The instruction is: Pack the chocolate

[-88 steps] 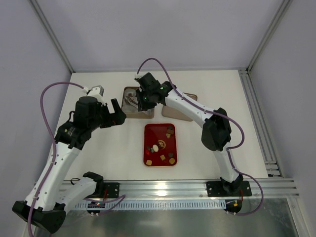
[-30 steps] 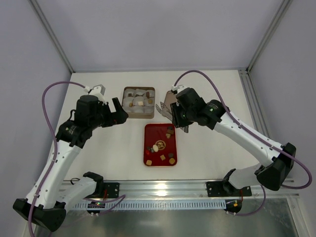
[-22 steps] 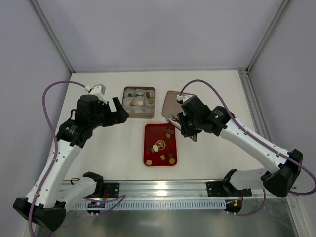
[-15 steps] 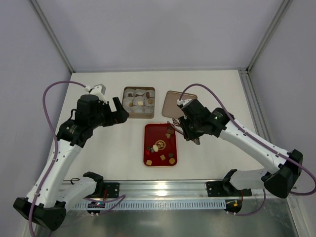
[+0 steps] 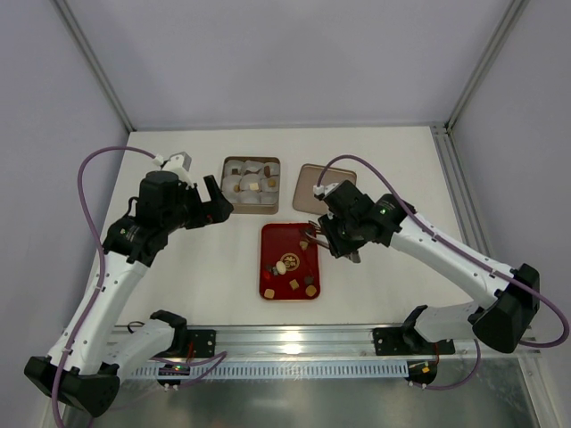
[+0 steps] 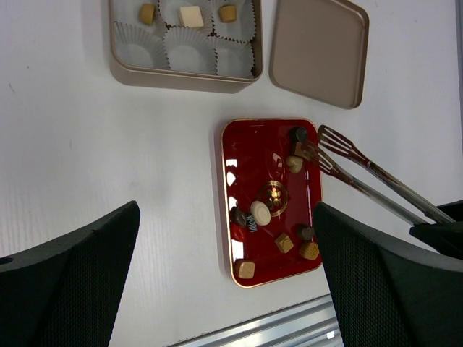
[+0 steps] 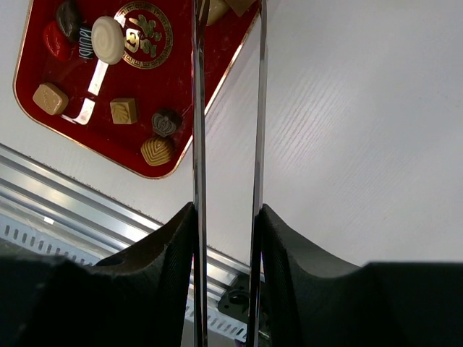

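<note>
The white table (image 5: 178, 267) carries everything. The left arm (image 5: 107, 281) hangs left of the tin box (image 6: 181, 81), its jaws spread wide and empty. The right arm (image 5: 446, 257) reaches in from the right, its jaws clamped on metal tongs (image 6: 334, 139). A lid (image 6: 318, 43) lies just right of the box. Nearer sits the red tray (image 6: 239, 152), with the tong tips over its far right corner. Most of the chocolate (image 6: 260, 212) lies in the tray. Several pieces (image 6: 192, 16) sit in paper cups (image 6: 189, 58) in the box.

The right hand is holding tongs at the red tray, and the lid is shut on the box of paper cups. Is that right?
Not quite. The lid is off, lying on the table beside the open box, as the left wrist view shows. The rest stands: the right hand is holding tongs at the red tray.
</note>
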`<state>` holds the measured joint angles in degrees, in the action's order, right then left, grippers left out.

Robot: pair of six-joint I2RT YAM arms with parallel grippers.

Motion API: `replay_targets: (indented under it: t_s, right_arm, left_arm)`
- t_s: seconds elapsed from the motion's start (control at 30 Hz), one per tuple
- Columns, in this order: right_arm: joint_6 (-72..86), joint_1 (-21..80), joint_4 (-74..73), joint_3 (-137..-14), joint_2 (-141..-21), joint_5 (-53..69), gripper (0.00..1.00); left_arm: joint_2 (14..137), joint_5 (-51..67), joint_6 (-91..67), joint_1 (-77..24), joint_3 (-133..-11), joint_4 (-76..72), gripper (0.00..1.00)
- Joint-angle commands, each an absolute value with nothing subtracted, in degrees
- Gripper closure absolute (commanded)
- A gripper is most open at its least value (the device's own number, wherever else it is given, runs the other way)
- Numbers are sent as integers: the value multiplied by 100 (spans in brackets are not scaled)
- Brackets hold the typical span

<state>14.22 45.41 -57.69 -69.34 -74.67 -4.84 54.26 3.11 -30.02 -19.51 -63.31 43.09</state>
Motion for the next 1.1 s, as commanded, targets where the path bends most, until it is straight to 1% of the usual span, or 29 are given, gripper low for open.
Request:
replay_targets:
  t_s: [0.0,0.43,0.63,0.73,1.07]
  right_arm:
    - [1301,4588,-5713,-6917,-7488,-404,59]
    - [1230,4597,-5520,-6820,-7813,-439,59]
    - [1257,4588,-5563,-6838,-7928,-413,60]
    - [1266,4588,-5669,-6890,-7902,-369,62]
    - [1248,4588,-5845,-7066,-7752,-70,62]
  left_arm:
    - [5432,378,-3041,-1969,-6311,4113,0]
    - [5388,360,-3023,-1960,-6302,4122,0]
    - [5379,334,-2988,-1960,-6302,4140,0]
    - [5388,334,-2988,-1969,-6293,4131,0]
    - [5379,351,-3006,-1960,-6249,4113,0]
